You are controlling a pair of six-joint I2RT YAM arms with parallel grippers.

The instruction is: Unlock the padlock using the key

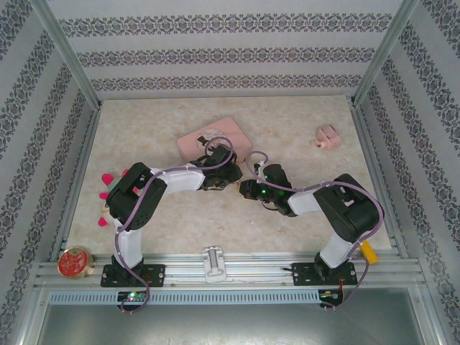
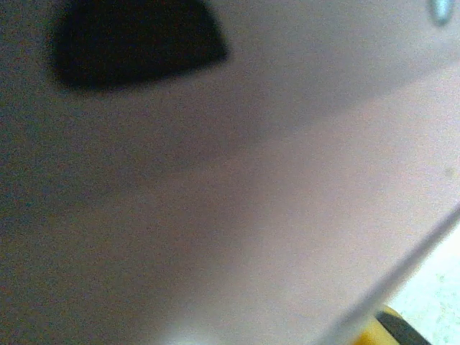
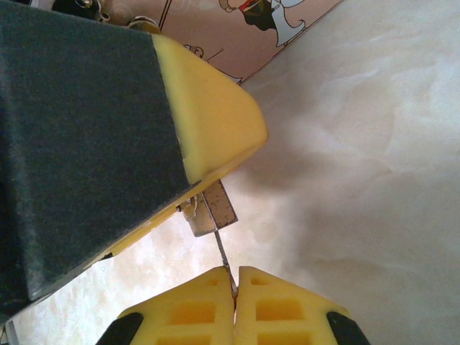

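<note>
— What lies beyond the left claw (image 1: 233,181)?
— Walls of striped floral wallpaper (image 1: 215,54), and more to both sides.
— And beneath it?
— A cream marbled tabletop (image 1: 302,154), evenly lit; aluminium rails (image 1: 287,267) in front of it.

Beige marbled counter (image 1: 287,122) carries a pink rectangular tin (image 1: 194,144) near centre and a small pink lump (image 1: 328,135) at far right.

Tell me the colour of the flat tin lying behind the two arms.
Pink. The tin shows best in the top external view.
</note>
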